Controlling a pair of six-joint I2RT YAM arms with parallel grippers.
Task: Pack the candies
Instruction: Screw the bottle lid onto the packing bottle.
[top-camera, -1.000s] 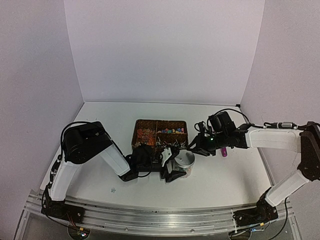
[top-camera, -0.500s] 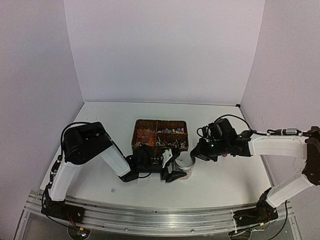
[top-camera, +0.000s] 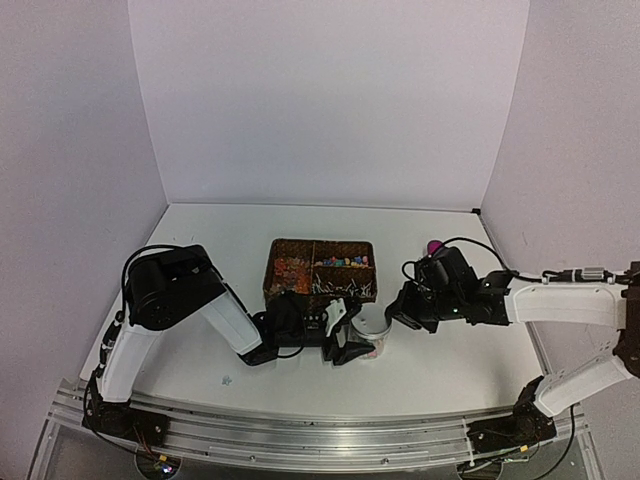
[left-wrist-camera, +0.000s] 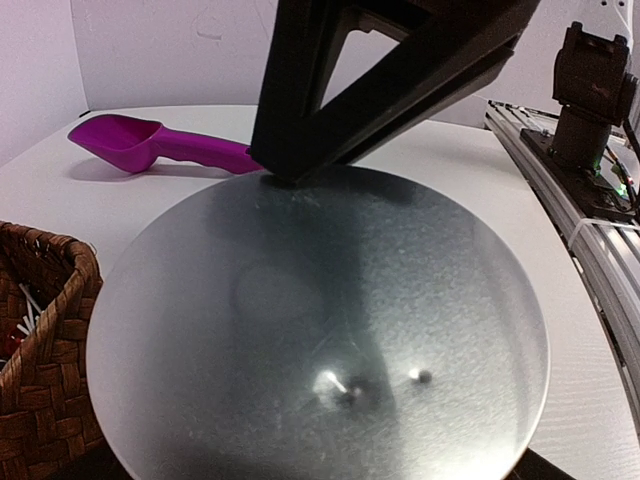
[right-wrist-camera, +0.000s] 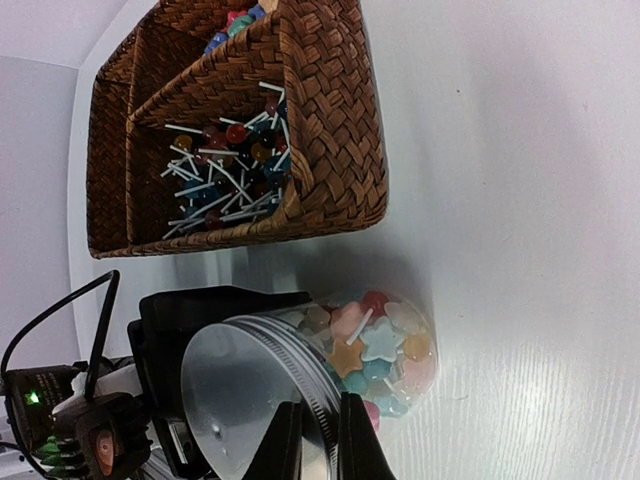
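Clear plastic jar (right-wrist-camera: 420, 372), just nearside of the brown woven basket (right-wrist-camera: 330, 130), holds the pastel candies (right-wrist-camera: 380, 342) under its silver metal lid (right-wrist-camera: 240, 385). Left pincer (top-camera: 352, 330) clasps the jar, spread wide; right pincer (right-wrist-camera: 320, 415) is nipped onto the lid rim. We judge filling done, lid-securing left.

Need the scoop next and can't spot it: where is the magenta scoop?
The magenta scoop lies on the table right of the jar, beyond its lid in the left wrist view; from above only its tip shows behind the right arm.
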